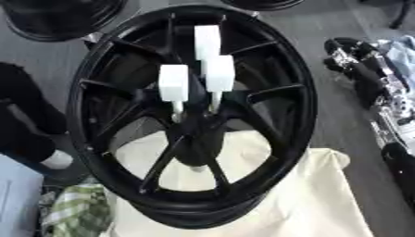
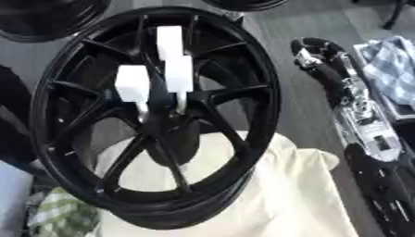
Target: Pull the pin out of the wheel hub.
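Observation:
A black spoked wheel (image 1: 97, 92) rests tilted on a cream cloth (image 1: 316, 199), its hub (image 1: 194, 127) near the middle. Three pins with white block heads stand out of the hub area: one at the top (image 1: 207, 40), one in the middle (image 1: 219, 72) and one to the left (image 1: 173, 82). Thin metal shafts run down from the two lower blocks into the hub. My right hand (image 2: 312, 48) hangs to the right of the wheel, clear of the rim, fingers relaxed and holding nothing. I see no left hand.
Other black wheels lie at the top left (image 1: 57, 18) and top edge (image 1: 259, 3). A blue checked cloth (image 2: 389, 60) lies at the right, a green striped cloth (image 1: 77, 213) at the lower left. A dark shape (image 1: 24, 111) fills the left edge.

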`<state>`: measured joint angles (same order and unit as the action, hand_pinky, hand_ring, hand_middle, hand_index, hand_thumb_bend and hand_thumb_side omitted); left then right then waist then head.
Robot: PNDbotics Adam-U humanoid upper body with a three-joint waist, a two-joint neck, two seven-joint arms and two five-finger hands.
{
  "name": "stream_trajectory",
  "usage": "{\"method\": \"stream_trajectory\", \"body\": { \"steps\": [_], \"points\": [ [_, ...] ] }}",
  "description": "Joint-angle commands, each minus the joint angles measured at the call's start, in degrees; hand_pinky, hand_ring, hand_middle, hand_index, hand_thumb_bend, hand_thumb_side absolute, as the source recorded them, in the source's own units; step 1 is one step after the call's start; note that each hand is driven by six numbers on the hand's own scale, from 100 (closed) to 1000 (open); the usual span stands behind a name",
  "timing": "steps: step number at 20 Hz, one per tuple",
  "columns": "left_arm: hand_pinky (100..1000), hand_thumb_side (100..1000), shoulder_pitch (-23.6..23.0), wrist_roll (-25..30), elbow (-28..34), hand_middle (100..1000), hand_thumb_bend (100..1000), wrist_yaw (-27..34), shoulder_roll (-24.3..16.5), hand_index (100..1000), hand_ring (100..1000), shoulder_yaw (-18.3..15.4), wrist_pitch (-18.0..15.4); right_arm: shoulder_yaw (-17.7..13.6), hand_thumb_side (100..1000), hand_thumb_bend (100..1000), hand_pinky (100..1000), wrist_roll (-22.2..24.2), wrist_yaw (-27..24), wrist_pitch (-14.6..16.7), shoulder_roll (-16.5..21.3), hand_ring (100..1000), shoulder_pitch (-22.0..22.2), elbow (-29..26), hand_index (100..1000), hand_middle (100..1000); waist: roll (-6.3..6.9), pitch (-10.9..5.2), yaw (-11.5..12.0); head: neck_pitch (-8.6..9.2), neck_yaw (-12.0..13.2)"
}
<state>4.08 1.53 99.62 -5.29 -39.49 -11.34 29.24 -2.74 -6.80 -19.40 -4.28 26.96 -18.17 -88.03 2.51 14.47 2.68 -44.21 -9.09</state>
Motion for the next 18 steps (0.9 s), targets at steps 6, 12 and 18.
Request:
{"method": "stream_trajectory", "body": {
  "steps": [6,12,18],
  "points": [
    [768,791,4.2,-8.3,6.4,706,100,8.0,3.2,749,709,-3.2,-5.3,-0.2,365,376,777,-0.1,-0.5,-0.1,0.6,654,-0.7,-1.1,756,647,-0.22,-1.49,-0.1,0.1,0.3],
    [762,804,6.4,-14.3,5.8,705,100,14.0,7.5,745,704,-0.8,-11.2,-0.1,354,393,777,-0.1,-0.7,-0.2,0.4,653,-1.0,-1.2,756,647,-0.37,-1.52,-0.3,0.1,0.5],
    [766,829,7.1,-20.3,4.3,716,100,20.0,9.5,749,712,2.3,-15.8,-0.1,352,394,777,-0.4,-1.0,-0.2,0.3,654,-1.5,-1.5,757,647,-0.5,-1.47,-0.7,0.1,0.7]
  ]
}}
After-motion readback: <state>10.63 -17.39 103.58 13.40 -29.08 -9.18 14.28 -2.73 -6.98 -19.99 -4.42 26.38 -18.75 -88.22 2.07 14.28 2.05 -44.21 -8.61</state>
